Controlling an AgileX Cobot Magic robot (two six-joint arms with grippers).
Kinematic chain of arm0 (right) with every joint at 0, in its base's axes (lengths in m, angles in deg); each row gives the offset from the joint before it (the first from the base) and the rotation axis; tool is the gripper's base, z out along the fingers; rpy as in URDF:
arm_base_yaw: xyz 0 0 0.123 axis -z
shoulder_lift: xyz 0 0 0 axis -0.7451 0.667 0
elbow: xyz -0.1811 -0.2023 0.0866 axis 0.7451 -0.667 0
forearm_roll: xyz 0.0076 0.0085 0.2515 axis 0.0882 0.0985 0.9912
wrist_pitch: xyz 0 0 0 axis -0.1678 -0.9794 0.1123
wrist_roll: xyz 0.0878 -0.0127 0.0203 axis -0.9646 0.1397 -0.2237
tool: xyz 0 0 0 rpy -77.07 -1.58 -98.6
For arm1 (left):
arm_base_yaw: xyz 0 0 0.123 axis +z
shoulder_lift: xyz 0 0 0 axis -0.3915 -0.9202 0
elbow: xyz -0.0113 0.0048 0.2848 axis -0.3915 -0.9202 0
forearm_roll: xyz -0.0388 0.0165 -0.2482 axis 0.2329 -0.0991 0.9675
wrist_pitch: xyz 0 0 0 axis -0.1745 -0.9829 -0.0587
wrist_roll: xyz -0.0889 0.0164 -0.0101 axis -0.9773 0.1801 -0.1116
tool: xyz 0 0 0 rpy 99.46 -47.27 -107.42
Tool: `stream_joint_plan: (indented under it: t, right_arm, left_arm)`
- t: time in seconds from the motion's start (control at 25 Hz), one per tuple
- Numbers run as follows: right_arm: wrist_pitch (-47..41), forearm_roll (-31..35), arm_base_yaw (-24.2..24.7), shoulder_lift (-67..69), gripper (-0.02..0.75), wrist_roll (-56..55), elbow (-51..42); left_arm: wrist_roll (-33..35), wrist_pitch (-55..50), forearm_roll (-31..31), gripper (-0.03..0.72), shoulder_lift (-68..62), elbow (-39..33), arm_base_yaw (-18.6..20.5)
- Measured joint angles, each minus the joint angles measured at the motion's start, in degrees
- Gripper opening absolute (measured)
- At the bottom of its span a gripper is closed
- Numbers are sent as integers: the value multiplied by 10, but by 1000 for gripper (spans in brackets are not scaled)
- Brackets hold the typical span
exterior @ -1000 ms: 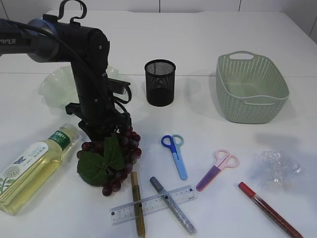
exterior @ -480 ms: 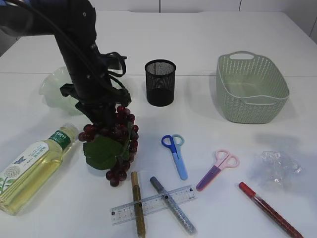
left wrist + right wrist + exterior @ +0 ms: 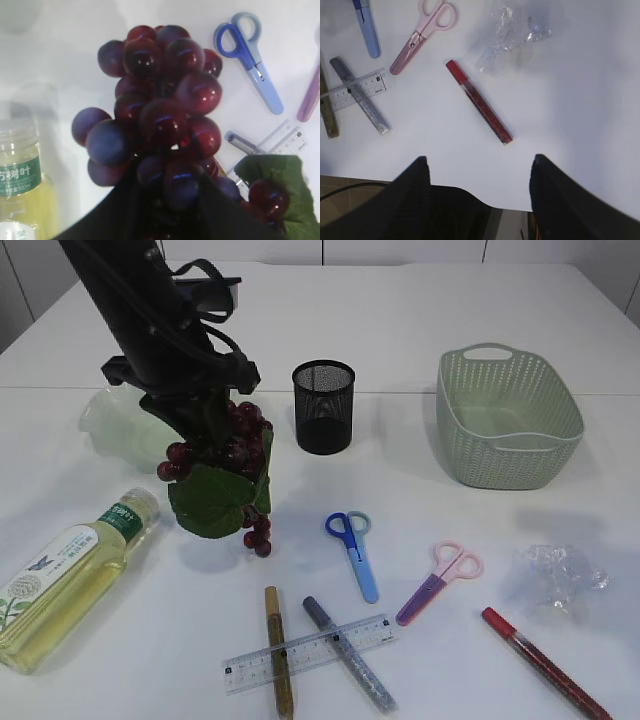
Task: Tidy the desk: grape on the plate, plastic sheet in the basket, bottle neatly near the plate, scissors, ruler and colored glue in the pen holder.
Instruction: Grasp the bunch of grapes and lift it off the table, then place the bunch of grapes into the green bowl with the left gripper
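Observation:
A dark red grape (image 3: 228, 455) bunch with a green leaf hangs in the air, and my left gripper (image 3: 205, 412) is shut on its top. Up close, the grape (image 3: 165, 110) fills the view in front of the left gripper (image 3: 167, 200). The pale green plate (image 3: 108, 423) lies just behind and left of the bunch. The bottle (image 3: 65, 575) lies on its side at front left. Blue scissors (image 3: 353, 550), pink scissors (image 3: 440, 580), the ruler (image 3: 310, 650), gold glue (image 3: 277, 650), silver glue (image 3: 350, 655) and red glue (image 3: 545, 665) lie at the front. The crumpled plastic sheet (image 3: 560, 575) is at right. My right gripper (image 3: 477, 165) stands open above the front edge, near the red glue (image 3: 479, 102).
The black mesh pen holder (image 3: 323, 405) stands upright at centre back. A green basket (image 3: 505, 420) sits at back right. The table's front edge runs just under the right gripper in the right wrist view. The ruler lies under the gold and silver glue.
The left arm has lifted the grape off the table and carried it up and back toward the plate. Nothing else on the table has moved.

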Motion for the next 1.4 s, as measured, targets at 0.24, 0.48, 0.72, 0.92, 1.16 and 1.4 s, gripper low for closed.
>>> stream_joint_plan:
  t: [0.24,0.48,0.72,0.92,1.16,1.4]
  right_arm:
    - [0,0,0,0,491,0,0]
    - [0,0,0,0,491,0,0]
    - [0,0,0,0,491,0,0]
    - [0,0,0,0,491,0,0]
    - [0,1,0,0,490,0,0]
    - [0,17,0,0,490,0,0]
  left_arm:
    - [0,-5,3,162,40,0,0]
    - [0,-11,3,162,76,0,0]
    - [0,-14,-24,162,99,32,0]
    - [-1,-17,-46,161,100,66,0]
    - [-11,-19,-56,160,100,94,32]
    - [-15,-19,-61,160,100,101,93]
